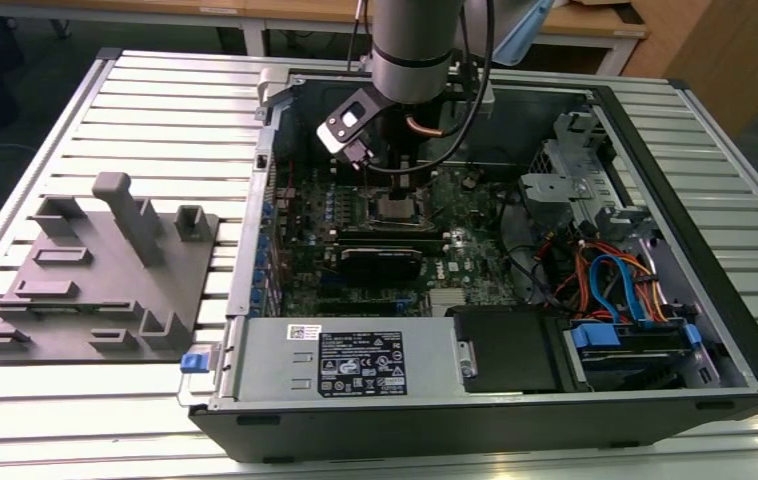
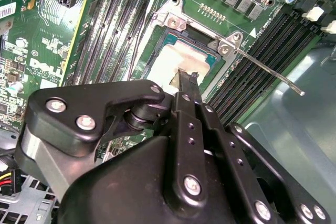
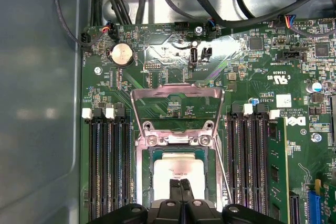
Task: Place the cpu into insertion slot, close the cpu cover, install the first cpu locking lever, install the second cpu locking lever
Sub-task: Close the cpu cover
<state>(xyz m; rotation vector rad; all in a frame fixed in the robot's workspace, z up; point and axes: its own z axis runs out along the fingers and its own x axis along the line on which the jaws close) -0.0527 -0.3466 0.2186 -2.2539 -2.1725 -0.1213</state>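
Slatted worktop (image 1: 139,95) holds an open computer case (image 1: 486,430). We see the jaws pressed together right above the cpu (image 3: 178,167), lying in the insertion slot (image 3: 140,177); the cpu cover (image 3: 176,93) stands open.

Grey cylindrical metal arm tube (image 1: 413,40), lighter ring at its lower end. Black cables (image 1: 490,70) alongside. Matte black gripper (image 2: 187,80): linked plates, round silver screw heads (image 2: 191,184), two narrow black fingers (image 3: 177,190).
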